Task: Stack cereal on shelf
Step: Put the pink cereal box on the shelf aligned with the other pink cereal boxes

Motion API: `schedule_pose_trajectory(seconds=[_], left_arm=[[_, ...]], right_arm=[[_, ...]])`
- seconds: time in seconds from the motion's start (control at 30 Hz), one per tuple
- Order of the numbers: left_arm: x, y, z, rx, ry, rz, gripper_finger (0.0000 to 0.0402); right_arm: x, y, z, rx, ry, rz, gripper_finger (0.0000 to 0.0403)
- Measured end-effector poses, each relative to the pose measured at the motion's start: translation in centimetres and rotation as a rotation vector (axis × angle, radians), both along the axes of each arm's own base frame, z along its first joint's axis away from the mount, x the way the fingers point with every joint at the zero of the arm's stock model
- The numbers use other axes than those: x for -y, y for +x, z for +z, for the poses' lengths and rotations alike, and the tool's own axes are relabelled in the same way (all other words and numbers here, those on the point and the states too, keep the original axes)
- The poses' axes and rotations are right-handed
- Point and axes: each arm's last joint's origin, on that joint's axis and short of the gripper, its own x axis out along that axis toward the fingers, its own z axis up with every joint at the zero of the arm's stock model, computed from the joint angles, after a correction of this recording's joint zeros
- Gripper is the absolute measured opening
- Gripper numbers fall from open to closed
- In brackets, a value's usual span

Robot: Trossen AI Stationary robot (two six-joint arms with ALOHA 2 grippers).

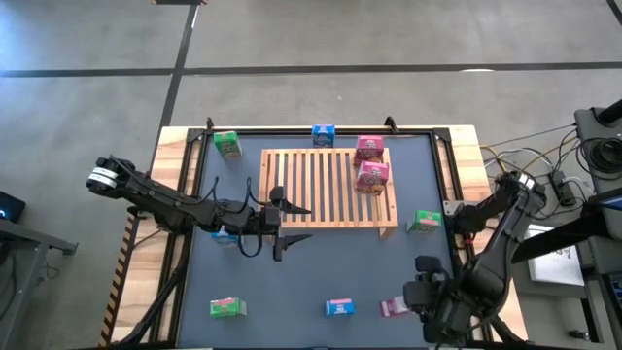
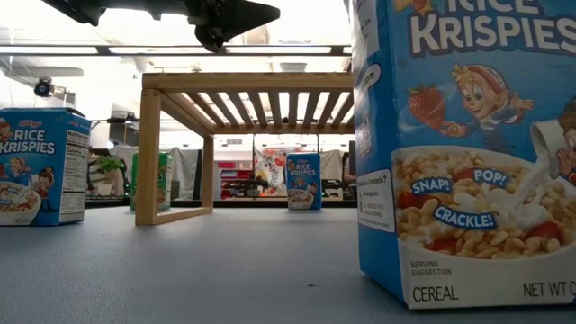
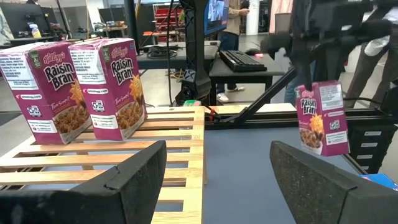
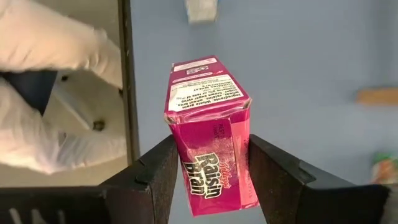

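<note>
The wooden slatted rack (image 1: 330, 190) stands mid-table with two pink boxes (image 1: 371, 162) upright on its right end; they also show in the left wrist view (image 3: 74, 87). My right gripper (image 1: 412, 299) is shut on a third pink box (image 4: 210, 134) near the table's near right. My left gripper (image 1: 294, 224) is open and empty at the rack's near left corner. Other boxes stand on the table: blue (image 1: 323, 134), green (image 1: 226, 145), green (image 1: 424, 222), green (image 1: 226, 307), blue (image 1: 339, 307), and blue (image 1: 225, 234) under my left arm. My right gripper pinches the pink box by two opposite sides (image 4: 177, 165) between its two fingers, near one end. The fingers come from above, pointing down. The box (image 3: 321, 124) hangs below the gripper, nearly upright and clear of the table.
In the low view a blue box (image 2: 468, 153) stands close and fills the right side, and another (image 2: 40, 166) stands at the left. The table's black frame rail (image 4: 124, 74) runs close beside the held box. Bare table lies between the rack and the near boxes.
</note>
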Motion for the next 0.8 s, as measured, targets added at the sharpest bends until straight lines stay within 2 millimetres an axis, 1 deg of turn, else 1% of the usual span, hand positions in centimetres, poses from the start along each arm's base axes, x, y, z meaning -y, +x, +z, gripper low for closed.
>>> schedule_pose_trajectory(seconds=[0.27,0.43,0.63,0.8], left_arm=[[0.0,0.0,0.0,0.000,0.000,0.000,0.0270],[0.0,0.0,0.0,-0.002,0.001,0.000,0.0270],[0.0,0.0,-0.1,-0.008,0.002,0.000,0.0270],[0.0,0.0,-0.1,-0.008,0.002,0.000,0.0270]], right_arm=[[2.0,1.7,4.0,0.122,-0.033,0.027,0.0171],[3.8,2.4,6.3,0.199,-0.116,0.045,0.0171],[6.8,3.0,8.1,0.199,-0.235,0.042,0.0171],[9.2,3.8,9.1,0.191,-0.279,0.026,0.0171]])
